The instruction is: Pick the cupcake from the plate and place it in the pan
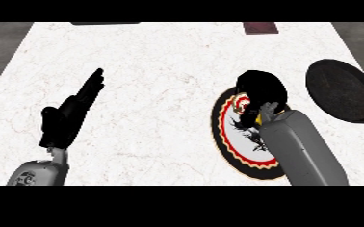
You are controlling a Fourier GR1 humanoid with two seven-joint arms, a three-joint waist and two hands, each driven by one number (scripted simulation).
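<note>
The plate (229, 142), round with a red and black rim and a dark emblem, lies right of centre. My right hand (262, 92) hangs over its far part with fingers curled downward. A small pale and red piece of the cupcake (243, 106) shows under those fingers; the rest is hidden by the hand. The pan (340, 90), a dark round shape, sits at the right edge, apart from the plate. At the left, my left hand (70, 114) rests open, fingers straight and pointing away.
A dark red object (261, 27) sits at the counter's far edge, and a dark flat object (107, 23) lies at the far left edge. White marble counter (163, 77) stretches between my two hands.
</note>
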